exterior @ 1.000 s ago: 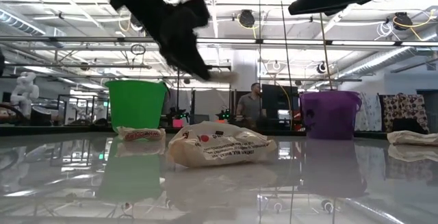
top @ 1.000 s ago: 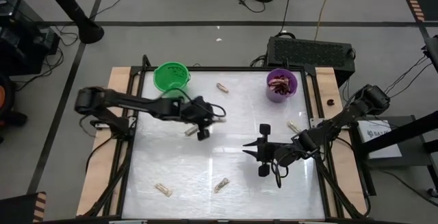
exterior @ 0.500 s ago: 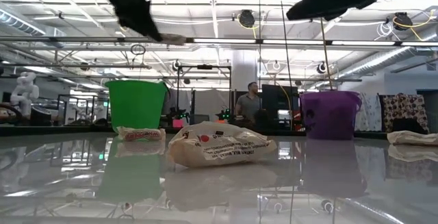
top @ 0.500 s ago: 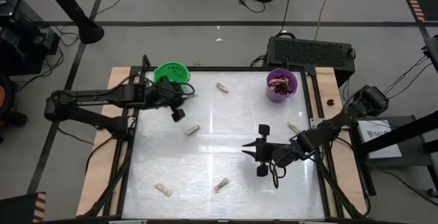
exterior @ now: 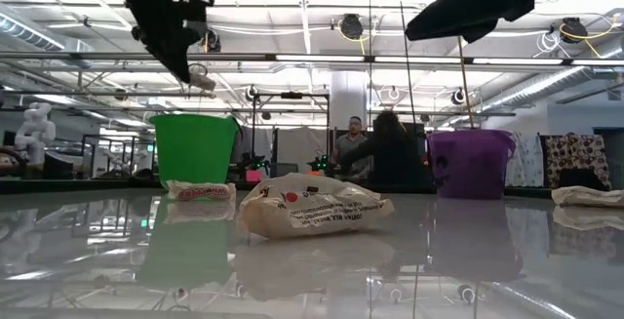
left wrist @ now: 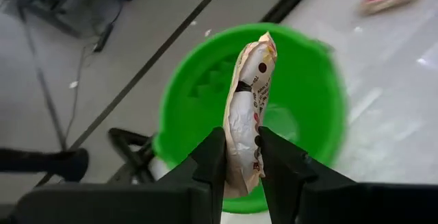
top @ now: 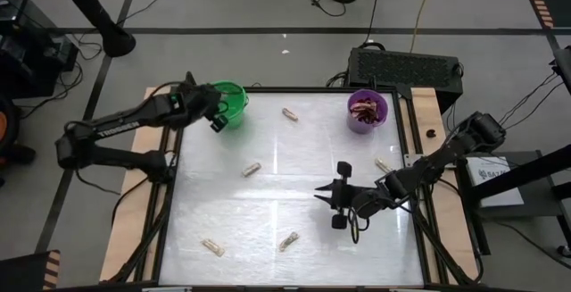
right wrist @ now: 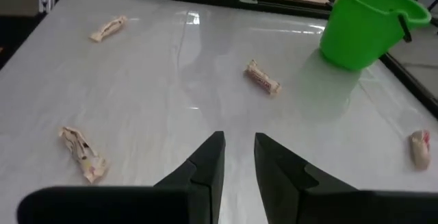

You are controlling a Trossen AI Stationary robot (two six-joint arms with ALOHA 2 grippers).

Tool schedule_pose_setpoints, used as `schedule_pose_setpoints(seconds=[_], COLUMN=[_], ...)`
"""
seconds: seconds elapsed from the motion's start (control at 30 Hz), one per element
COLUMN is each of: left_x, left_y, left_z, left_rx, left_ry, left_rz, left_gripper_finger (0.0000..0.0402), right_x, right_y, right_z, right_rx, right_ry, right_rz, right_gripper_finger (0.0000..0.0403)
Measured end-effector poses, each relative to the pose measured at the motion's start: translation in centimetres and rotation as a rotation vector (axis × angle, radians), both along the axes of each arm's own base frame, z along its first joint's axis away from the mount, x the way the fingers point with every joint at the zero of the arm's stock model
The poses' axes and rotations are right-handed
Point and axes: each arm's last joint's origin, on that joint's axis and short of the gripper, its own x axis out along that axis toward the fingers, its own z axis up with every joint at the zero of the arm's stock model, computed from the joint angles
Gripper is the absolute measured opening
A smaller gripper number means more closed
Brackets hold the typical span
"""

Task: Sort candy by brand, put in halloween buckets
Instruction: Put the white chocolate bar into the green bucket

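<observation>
My left gripper [top: 217, 119] hangs over the near rim of the green bucket [top: 228, 101] at the table's far left, shut on a pale tan candy piece [left wrist: 248, 107]. The purple bucket [top: 367, 111] stands at the far right with red-brown candy in it. Pale pieces lie flat on the table: one [top: 290, 113] between the buckets, one [top: 252, 170] at mid-table, two near the front edge [top: 212, 246] [top: 288, 240], one [top: 383, 165] at the right. My right gripper [top: 321, 196] hovers right of centre, its fingers a little apart with nothing between them. My left gripper pinches the lower part of the pale wrapper [left wrist: 241, 157] between its two fingers, which slant down from the table's left side. The piece sticks out lengthwise beyond the fingertips, lifted clear, its free end [left wrist: 263, 46] over the mouth of the green bucket.
A dark box [top: 406, 64] sits behind the table's far right corner. Wooden strips [top: 153, 104] border the table's sides. People [exterior: 390, 158] show in the room behind, in the low view. The white tabletop [top: 294, 176] lies bare between the scattered pieces.
My left gripper has risen from mid-table and swung toward the far left edge, carrying the pale piece over the green bucket, and has tipped less steeply downward. The mid-table piece beside where it started has stayed put.
</observation>
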Motion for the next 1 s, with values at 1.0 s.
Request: schedule_pose_setpoints(seconds=[1.0], left_x=[0.5], left_y=[5.2], left_z=[-1.7], left_rx=[-0.01], left_ry=[0.117], left_rz=[-0.033], left_gripper_finger=[0.0209], right_x=[1.0], right_y=[1.2], right_z=[-3.3], right_rx=[0.2], right_ry=[0.039], right_rz=[-0.124], right_gripper_finger=[0.0073])
